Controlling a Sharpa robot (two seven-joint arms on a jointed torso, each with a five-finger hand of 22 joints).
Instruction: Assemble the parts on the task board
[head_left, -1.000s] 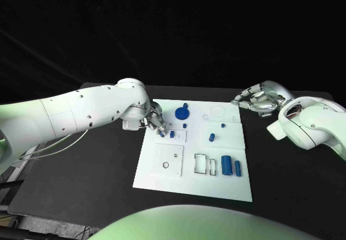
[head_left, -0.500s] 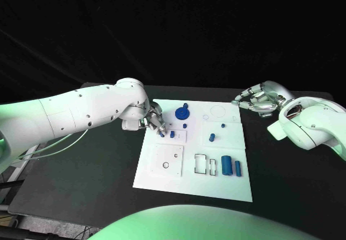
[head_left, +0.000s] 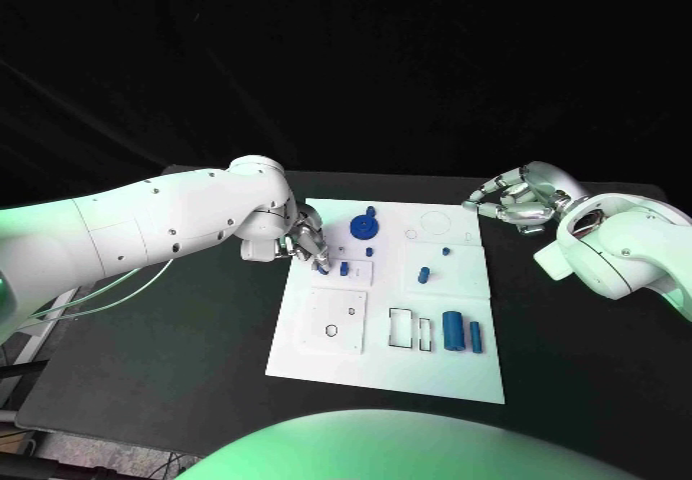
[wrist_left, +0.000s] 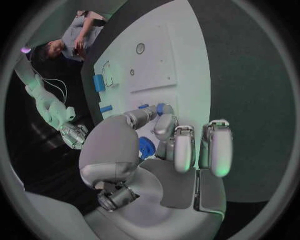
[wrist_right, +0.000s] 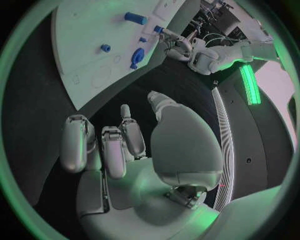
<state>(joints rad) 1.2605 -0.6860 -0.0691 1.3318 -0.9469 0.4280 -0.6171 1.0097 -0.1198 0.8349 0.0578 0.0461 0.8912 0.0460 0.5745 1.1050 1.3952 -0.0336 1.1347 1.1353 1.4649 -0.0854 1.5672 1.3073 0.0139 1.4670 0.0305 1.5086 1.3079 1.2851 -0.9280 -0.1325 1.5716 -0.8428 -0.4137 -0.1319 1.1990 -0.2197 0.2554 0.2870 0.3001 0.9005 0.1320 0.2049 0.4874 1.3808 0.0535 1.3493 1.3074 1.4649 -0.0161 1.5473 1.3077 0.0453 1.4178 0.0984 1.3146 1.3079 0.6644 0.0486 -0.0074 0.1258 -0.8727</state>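
Left hand (head_left: 309, 243) low over the task board's (head_left: 433, 375) upper left part, fingers (wrist_left: 164, 109) pinching a small blue part (head_left: 325, 267) just above the white plate. Right hand (head_left: 516, 203) off the board's upper right corner, above the black surface (head_left: 173, 360), fingers (wrist_right: 114, 150) curled in, holding nothing. Further blue parts on the board: a round piece (head_left: 364, 228) near the top, two cylinders (head_left: 462, 331) lower right.

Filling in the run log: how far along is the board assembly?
Early. Possibly done: a blue round part stands at the task board's far end. In hand: the left hand pinches a small blue part at the board's left edge. Left: loose blue cylinders lie beside empty outlined slots, and another part lies mid-board. The right hand hovers off the board, holding nothing.
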